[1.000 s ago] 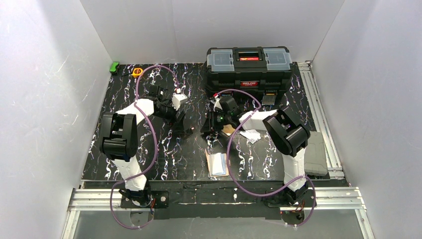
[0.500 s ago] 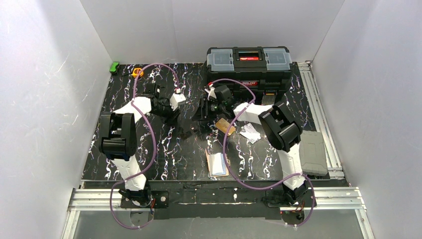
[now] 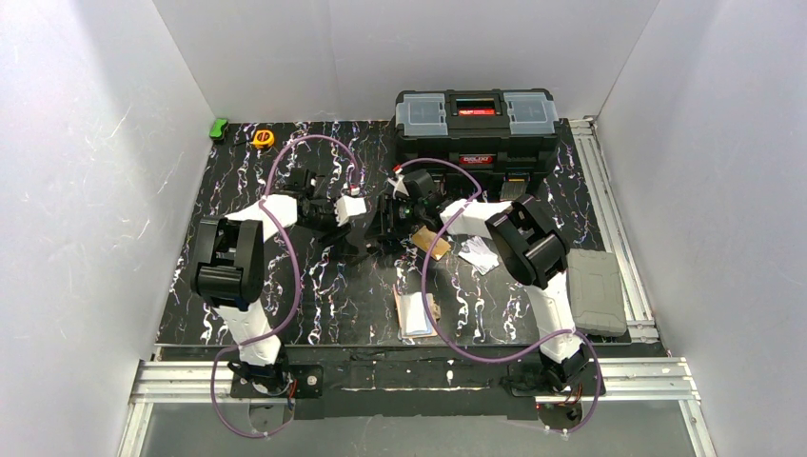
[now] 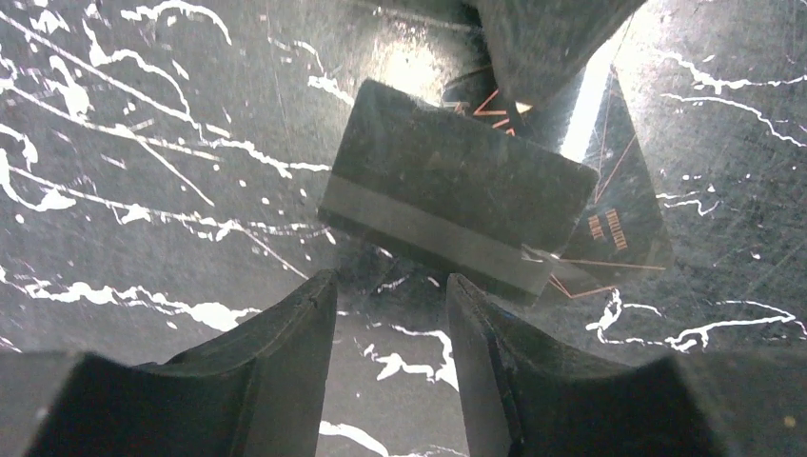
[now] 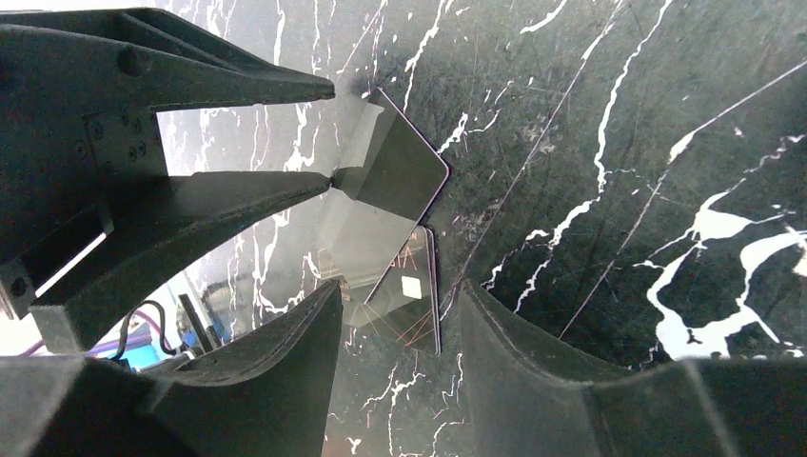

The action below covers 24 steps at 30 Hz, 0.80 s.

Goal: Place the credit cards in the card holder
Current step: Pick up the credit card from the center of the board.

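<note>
The black card (image 4: 447, 205) sits tilted on the table (image 3: 238, 286), leaning against the card holder (image 3: 416, 312). Left gripper (image 4: 390, 278) and right gripper (image 5: 400, 286) both gape empty beside it — crowded so tight, I risk clashing them or flicking it flat.

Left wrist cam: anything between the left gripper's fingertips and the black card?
No. In the left wrist view only a narrow strip of bare marbled table separates the open left gripper from the black card.
</note>
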Each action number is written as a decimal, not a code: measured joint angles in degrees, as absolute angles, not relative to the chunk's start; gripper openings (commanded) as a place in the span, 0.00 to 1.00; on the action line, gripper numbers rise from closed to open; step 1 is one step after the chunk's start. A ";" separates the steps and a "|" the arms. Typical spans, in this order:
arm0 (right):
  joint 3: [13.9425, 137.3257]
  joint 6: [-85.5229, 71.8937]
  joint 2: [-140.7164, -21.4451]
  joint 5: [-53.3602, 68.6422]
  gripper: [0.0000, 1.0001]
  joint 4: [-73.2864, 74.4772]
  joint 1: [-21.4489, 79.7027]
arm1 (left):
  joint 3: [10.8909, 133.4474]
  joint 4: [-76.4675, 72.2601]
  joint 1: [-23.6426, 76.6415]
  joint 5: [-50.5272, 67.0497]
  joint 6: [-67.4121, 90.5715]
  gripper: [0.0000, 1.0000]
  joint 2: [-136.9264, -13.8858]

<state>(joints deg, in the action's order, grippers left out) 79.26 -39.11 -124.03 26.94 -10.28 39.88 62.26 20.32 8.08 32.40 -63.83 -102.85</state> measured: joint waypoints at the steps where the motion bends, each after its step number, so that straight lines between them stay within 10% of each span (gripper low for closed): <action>1: 79.13 -39.24 -124.03 26.74 0.56 -10.39 39.99 | 62.19 19.79 8.40 32.36 -64.25 0.45 -102.85; 24: 77.84 -45.10 -125.75 27.42 0.53 -16.97 40.91 | 61.08 15.79 11.99 32.32 -70.94 0.45 -102.54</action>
